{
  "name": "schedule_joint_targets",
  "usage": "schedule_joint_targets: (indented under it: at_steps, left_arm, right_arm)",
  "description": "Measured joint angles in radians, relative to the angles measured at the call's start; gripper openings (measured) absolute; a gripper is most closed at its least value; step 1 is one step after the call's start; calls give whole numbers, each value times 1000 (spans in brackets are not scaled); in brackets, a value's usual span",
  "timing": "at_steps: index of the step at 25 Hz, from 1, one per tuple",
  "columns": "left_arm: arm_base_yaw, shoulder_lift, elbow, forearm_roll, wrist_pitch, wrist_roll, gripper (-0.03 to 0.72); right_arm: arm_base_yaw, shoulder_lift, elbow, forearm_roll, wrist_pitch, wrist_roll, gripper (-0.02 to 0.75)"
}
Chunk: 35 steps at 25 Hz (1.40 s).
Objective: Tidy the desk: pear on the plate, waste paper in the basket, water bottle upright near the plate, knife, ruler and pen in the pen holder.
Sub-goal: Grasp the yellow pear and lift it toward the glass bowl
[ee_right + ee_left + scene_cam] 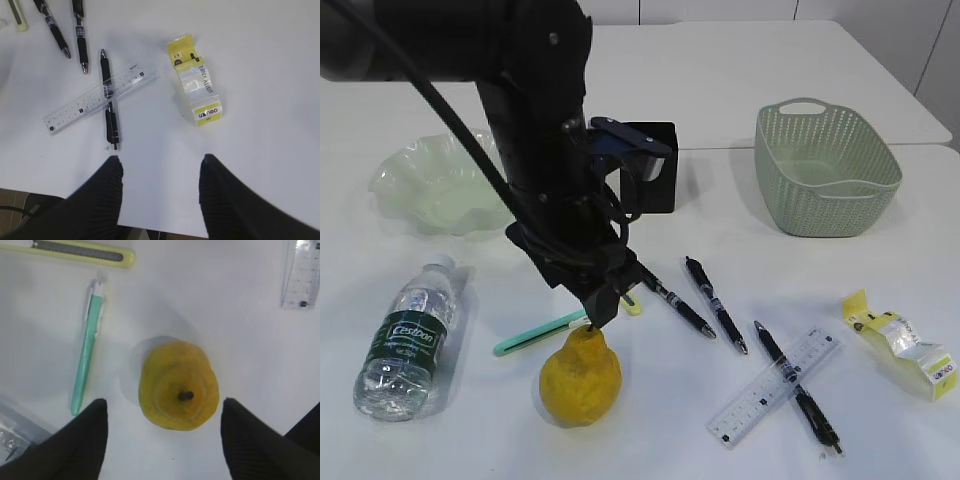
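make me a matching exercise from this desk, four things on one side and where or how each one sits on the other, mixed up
Things:
1. pear
2. water bottle
3. ruler
4. basket

States:
a. on top of a black pen
b. on its side
c. empty, at the far right
d. beneath the left gripper, stem up

Pairs: 1-d, 2-b, 3-a, 4-c

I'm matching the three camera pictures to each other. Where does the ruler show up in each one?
Exterior view: the ruler lies lower right on the desk, a black pen crossing it.
Left wrist view: only its end shows, top right corner.
Right wrist view: upper left of centre, slanted.
Shared landmark: that crossing pen, in the exterior and right wrist views.
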Motion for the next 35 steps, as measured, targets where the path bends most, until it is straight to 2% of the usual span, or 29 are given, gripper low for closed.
schedule_joint_targets:
  at_steps: [14, 15, 31, 35]
  left_arm:
    - [0, 63, 0, -36, -2, 40, 508]
    - [0, 67, 0, -36, -2, 42, 531]
    - [0, 133, -3, -57, -6, 51, 508]
    - [0, 133, -5, -59, -6, 53, 482]
  right_arm:
    - [0, 0, 0, 0, 1, 0, 375]
    - [0, 0, 0, 0, 1, 0, 375]
    - [0, 0, 0, 0, 1, 0, 375]
    - [0, 0, 0, 0, 1, 0, 375]
